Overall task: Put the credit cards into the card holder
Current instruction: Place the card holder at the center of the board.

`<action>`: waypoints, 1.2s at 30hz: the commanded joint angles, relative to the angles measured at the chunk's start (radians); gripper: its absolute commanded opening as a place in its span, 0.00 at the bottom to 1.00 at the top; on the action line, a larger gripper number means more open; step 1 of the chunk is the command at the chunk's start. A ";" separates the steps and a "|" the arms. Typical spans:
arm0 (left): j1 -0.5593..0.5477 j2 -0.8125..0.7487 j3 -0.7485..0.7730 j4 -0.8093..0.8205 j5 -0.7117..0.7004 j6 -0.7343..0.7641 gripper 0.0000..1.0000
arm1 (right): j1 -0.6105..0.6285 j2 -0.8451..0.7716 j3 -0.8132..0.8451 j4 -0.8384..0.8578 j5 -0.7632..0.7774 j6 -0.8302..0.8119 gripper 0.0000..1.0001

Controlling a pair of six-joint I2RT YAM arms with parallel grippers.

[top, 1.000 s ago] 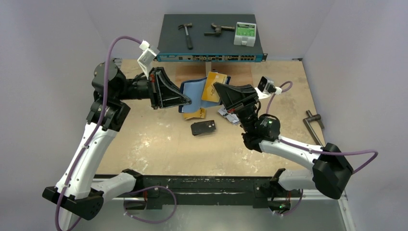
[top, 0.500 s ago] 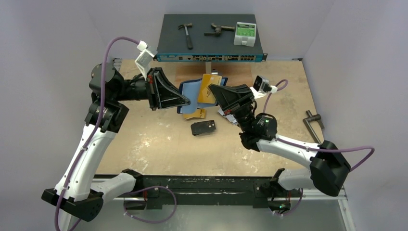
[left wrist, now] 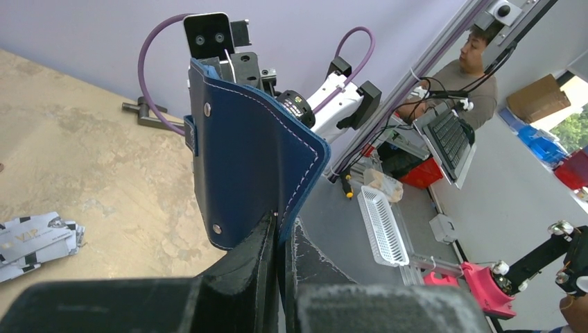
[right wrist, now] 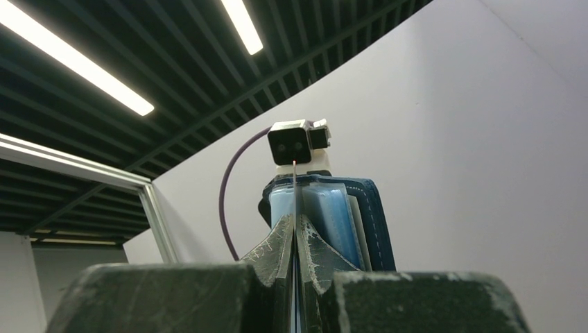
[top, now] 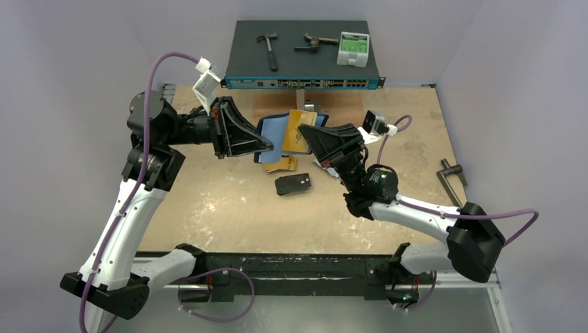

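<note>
The right gripper (top: 307,130), clamped shut on a gold card (top: 297,132), has carried it leftward over the last second, so the card now overlaps the open card holder (top: 269,132). The left gripper (top: 269,146), closed on the holder's left edge, keeps it lifted above the table (top: 208,208). The card stands edge-on before the pockets. Insertion looks close, but the card is not yet seated. A second gold card (top: 282,164), black card (top: 292,184) and silver cards (left wrist: 35,239) lie below.

One card (top: 297,130) over right half of card holder (top: 271,133)
</note>
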 commanded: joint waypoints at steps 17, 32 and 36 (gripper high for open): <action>0.012 -0.010 -0.015 0.037 0.034 0.019 0.00 | 0.029 -0.130 -0.054 0.100 -0.183 -0.113 0.00; -0.082 0.217 -0.544 -0.108 -0.031 0.327 0.00 | 0.026 -0.447 -0.176 -1.199 -0.076 -0.586 0.00; -0.130 0.388 -0.540 -0.066 -0.006 0.346 0.00 | 0.025 -0.454 -0.299 -1.186 -0.112 -0.511 0.00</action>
